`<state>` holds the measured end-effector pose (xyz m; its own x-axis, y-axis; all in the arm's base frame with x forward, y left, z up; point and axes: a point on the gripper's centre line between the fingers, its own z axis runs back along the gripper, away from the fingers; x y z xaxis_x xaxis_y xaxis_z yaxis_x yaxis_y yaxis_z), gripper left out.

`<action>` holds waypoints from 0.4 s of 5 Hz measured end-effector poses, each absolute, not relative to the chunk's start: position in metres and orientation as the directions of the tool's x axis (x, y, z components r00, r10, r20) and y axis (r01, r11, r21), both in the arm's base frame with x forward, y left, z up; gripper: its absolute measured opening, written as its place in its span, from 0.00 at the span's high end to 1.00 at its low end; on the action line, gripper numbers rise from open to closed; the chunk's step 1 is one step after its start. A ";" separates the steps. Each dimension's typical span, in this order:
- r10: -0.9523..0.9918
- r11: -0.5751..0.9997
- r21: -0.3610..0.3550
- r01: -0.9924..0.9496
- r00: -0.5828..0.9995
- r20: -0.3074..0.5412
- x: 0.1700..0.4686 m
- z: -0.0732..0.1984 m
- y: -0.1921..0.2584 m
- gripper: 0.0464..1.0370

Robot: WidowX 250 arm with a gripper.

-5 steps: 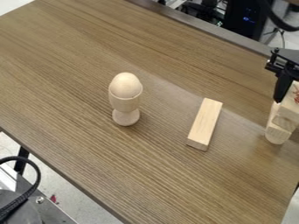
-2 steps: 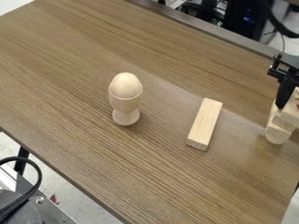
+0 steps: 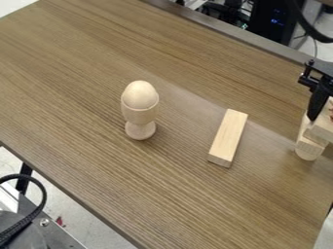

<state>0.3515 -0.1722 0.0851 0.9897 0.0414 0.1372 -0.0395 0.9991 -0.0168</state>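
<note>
My gripper [image 3: 319, 99] hangs at the right edge of the camera view, partly cut off by the frame. One black finger is beside a light wooden block [image 3: 323, 127] and seems to touch it. That block lies over other wooden pieces, including one with a rounded end [image 3: 307, 150]. Left of them, a rectangular wooden block [image 3: 228, 138] lies flat on the table. Farther left, a wooden egg [image 3: 139, 94] sits upright in a wooden egg cup [image 3: 139, 122].
The brown wooden table [image 3: 84, 92] has its front edge running from the left down to the bottom. Behind its far edge stand a black computer case [image 3: 273, 22] and cables. A metal frame with a black cable [image 3: 40, 206] is at the lower left.
Over the last second my gripper has moved slightly down and to the right, and the block beside it has also shifted a little down. The egg, cup and flat block are unmoved.
</note>
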 end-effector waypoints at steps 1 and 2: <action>0.039 0.999 -0.017 -0.037 0.990 0.135 0.351 0.085 -0.172 0.46; 0.050 0.999 -0.017 -0.048 0.989 0.137 0.354 0.085 -0.168 0.46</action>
<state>0.3535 -0.1681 0.0851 0.9894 0.0497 0.1365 -0.0477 0.9987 -0.0174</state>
